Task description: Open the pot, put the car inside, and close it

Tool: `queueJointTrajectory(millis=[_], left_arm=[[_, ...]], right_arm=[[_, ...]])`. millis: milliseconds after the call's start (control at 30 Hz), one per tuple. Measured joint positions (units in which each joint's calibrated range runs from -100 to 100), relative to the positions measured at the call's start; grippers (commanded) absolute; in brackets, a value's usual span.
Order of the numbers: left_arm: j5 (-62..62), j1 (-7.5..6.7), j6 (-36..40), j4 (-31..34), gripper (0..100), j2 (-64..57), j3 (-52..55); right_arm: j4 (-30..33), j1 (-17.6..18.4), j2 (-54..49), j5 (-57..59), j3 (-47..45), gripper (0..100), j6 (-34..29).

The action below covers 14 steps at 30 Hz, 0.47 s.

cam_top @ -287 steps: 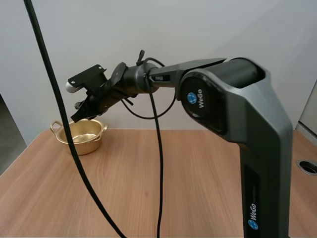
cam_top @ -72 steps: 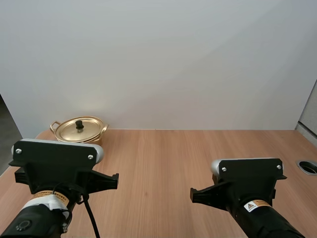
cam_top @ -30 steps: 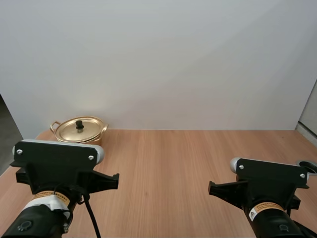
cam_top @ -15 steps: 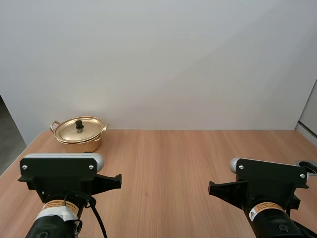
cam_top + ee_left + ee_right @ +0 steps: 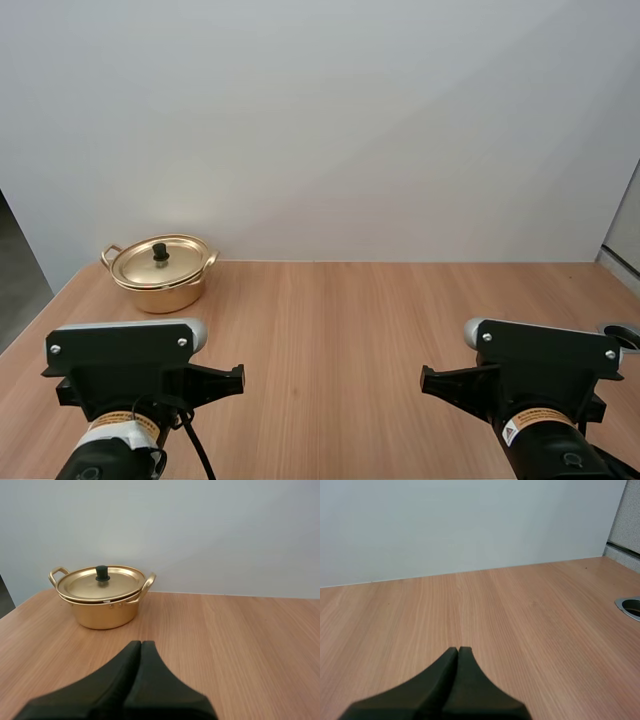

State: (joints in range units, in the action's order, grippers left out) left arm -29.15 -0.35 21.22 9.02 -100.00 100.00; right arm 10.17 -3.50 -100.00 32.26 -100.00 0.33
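A round gold-coloured metal pot [image 5: 160,285] with two small loop handles [image 5: 57,573] stands at the far left corner of the light wooden table [image 5: 330,330], close to the pale wall [image 5: 350,120] behind it. Its flat gold lid [image 5: 100,584] sits on the rim and covers the pot, with a small black knob [image 5: 102,572] upright at the centre of the lid.

The left tool [image 5: 140,642] is closed on nothing, its two black fingers pressed together into one dark wedge. It hovers low over the table, pointing towards the pot but well apart from it, with bare wood between them.

The right tool [image 5: 458,649] is likewise closed and empty, its fingers lying together as a wedge over bare wood on the right side of the table. A round metal-rimmed hole [image 5: 631,605] in the tabletop lies off to its right, near the table's edge.

In the high view the left arm [image 5: 105,455] and the right arm [image 5: 545,445] sit at the near edge, well apart from each other
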Motion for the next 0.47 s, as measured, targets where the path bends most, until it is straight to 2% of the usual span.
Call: queueJointTrajectory(millis=[100,167,267,467], left_arm=[[-0.3,0.00,0.0,0.0,0,0.0,0.0],[-0.8,0.00,0.0,-4.2,0,0.0,0.0],[-0.8,0.00,0.0,-5.4,0,0.0,0.0],[-0.4,0.00,-0.1,-1.1,0,0.0,0.0]], right_arm=[[0.0,0.0,0.0,0.0,0.0,0,0.0],[0.0,0.0,0.0,0.0,0.0,0,0.0],[0.0,0.0,0.0,0.0,0.0,0,0.0],[0.0,0.0,0.0,0.0,0.0,0,0.0]])
